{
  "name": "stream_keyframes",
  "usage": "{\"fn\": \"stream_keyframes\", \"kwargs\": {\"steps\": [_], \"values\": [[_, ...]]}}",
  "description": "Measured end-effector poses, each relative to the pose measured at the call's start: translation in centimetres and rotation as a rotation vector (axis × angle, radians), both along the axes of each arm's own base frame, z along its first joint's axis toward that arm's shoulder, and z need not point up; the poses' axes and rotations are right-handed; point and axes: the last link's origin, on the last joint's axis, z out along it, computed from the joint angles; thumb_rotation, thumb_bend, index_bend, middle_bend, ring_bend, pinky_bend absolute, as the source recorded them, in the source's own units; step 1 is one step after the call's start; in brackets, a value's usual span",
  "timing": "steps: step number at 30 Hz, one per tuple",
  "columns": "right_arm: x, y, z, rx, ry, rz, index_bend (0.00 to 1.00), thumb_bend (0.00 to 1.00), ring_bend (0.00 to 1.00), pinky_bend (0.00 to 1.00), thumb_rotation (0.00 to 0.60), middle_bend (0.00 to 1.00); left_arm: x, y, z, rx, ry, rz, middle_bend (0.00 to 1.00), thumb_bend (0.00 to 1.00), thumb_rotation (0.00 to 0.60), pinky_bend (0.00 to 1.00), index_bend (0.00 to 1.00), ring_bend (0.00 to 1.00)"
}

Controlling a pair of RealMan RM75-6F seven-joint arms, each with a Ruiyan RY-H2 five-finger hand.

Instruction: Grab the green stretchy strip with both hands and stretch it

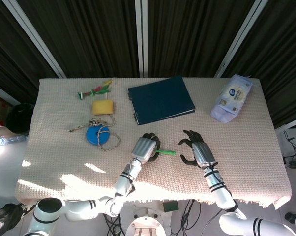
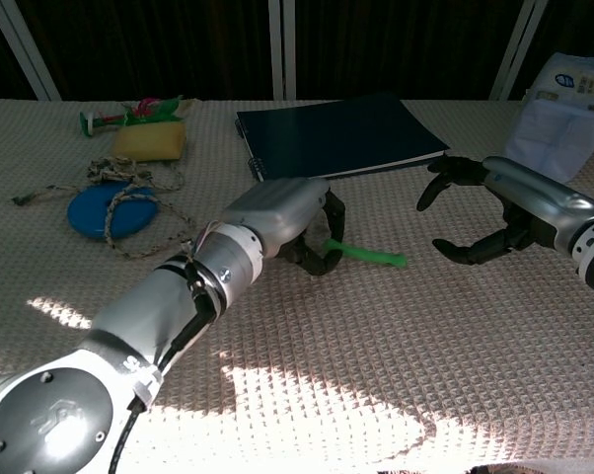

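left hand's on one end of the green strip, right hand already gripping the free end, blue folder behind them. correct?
Not quite. The right hand isn't gripping the free end; it is open beside the green strip, apart from it, as the chest view shows. The left hand does hold one end, and the blue folder lies behind them.
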Motion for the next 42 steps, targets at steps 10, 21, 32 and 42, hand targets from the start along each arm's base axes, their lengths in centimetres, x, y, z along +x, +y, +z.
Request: {"fn": "stream_keyframes", "kwargs": {"steps": [10,21,32,42], "values": [[1.3,-0.7,-1.7,0.055,-0.009,0.008,0.3,0.32,0.0,0.0,0.6,0.01,-0.5,0.1,0.0,-0.011,-0.002,0.022,0.34,0.42,0.584,0.23,0.59,0.2],[2.0,-0.9,-3.6,0.073,0.016,0.014,0.4,0.32,0.0,0.0,0.6,0.02,-0.9,0.2,-0.2,-0.023,-0.009,0.042,0.34,0.42,0.585,0.23,0.59,0.2],[2.3,-1.0,-4.8,0.061,0.044,0.019,0.44,0.33,0.0,0.0,0.6,0.03,-1.3,0.3,-0.1,-0.026,-0.008,0.05,0.34,0.42,0.581,0.23,0.59,0.2],[2.1,-1.2,-5.2,0.049,0.064,0.004,0.45,0.33,0.0,0.0,0.6,0.04,-1.5,0.3,-0.1,-0.032,-0.011,0.056,0.34,0.42,0.583,0.23,0.59,0.2]]}}
